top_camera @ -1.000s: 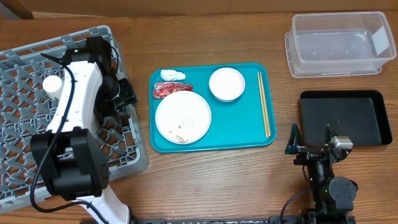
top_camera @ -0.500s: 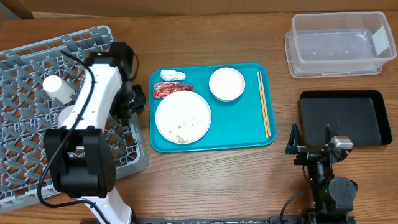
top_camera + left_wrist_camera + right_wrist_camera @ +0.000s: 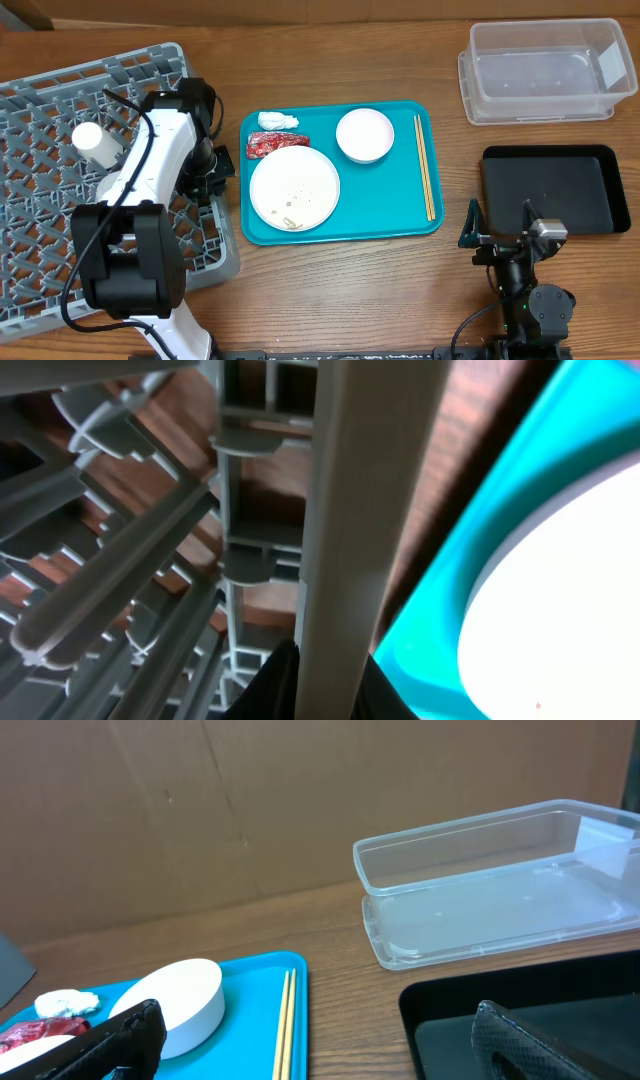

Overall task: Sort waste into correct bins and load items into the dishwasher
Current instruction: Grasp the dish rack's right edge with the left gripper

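The grey dishwasher rack [image 3: 40, 215] lies at the left with a small white cup [image 3: 95, 143] in it. My left gripper [image 3: 213, 170] is at its right wall, and in the left wrist view its black fingers [image 3: 270, 685] press both sides of that wall [image 3: 360, 510]. On the teal tray [image 3: 400, 215] are the white plate [image 3: 294, 188] with food scraps [image 3: 290, 222], a bowl [image 3: 365, 135], chopsticks [image 3: 425, 165], a white tissue [image 3: 278, 121] and a red wrapper [image 3: 272, 144]. My right gripper [image 3: 503, 225] is open near the table's front.
The clear tub [image 3: 545, 75] stands at the back right, with the black tray [image 3: 555, 190] in front of it. From the right wrist, the chopsticks [image 3: 285, 1030] and bowl [image 3: 175, 1000] lie ahead to the left, and the black tray [image 3: 520, 995] to the right.
My left gripper has moved a little toward the front at the rack's right wall, and its jaws have closed on that wall. The right arm has not moved.
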Tool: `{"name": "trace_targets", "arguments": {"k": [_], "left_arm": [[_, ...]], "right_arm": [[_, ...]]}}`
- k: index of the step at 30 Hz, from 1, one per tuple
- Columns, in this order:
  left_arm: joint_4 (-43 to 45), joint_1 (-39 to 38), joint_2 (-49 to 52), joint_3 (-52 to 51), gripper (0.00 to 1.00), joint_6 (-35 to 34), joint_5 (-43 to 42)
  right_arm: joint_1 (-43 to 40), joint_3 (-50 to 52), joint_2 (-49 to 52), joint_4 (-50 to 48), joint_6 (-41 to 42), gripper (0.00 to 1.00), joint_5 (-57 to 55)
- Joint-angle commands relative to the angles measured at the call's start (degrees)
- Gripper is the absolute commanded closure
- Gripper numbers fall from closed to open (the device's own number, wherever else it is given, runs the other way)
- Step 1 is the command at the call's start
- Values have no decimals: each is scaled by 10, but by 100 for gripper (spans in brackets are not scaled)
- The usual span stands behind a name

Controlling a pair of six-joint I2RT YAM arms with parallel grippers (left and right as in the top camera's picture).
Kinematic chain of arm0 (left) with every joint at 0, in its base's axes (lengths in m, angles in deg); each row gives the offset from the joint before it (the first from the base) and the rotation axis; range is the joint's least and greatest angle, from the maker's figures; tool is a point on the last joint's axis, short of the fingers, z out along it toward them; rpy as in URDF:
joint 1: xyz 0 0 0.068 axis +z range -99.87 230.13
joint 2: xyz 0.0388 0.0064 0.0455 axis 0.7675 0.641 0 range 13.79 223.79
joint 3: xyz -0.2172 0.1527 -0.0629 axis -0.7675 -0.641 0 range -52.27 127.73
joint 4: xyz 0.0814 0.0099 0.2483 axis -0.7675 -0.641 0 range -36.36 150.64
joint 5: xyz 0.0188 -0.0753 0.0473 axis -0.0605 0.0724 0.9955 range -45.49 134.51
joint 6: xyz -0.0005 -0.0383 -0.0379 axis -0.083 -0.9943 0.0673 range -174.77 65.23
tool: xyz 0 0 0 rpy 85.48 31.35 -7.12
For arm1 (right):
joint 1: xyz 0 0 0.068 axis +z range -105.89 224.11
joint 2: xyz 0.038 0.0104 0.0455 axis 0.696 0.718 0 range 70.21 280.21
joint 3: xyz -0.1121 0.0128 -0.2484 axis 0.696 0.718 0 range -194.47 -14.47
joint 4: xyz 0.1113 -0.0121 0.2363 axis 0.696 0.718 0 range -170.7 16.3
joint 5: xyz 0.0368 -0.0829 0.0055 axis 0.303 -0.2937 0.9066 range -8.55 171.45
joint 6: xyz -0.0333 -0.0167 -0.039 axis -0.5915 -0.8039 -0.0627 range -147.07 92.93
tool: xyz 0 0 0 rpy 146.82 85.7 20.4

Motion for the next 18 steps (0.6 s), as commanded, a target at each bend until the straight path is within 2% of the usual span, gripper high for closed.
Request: {"name": "trace_targets", "arguments": {"k": [1,4,7,10,14,18], "left_arm": [[-32,-7,-4,-9,91,4,-37],[-52,-7,-4,-9,89,10,-37],[-71,-7,-4,-9,80,21,-36],[-80,-7,-4,-9,78,38,-31],[-103,-6,-4,-9,82,34,33],[-126,-5,-4,-9,87,2,103]], "right_arm": [[3,6,-6,-3,-4,0,-4],[3,6,-6,-3,-4,0,-4],[3,6,-6,-3,-4,0,-4],[3,6,-6,-3,-4,0,-4],[3,6,-6,-3,-4,0,-4],[3,6,-6,-3,-4,1,-4]]}}
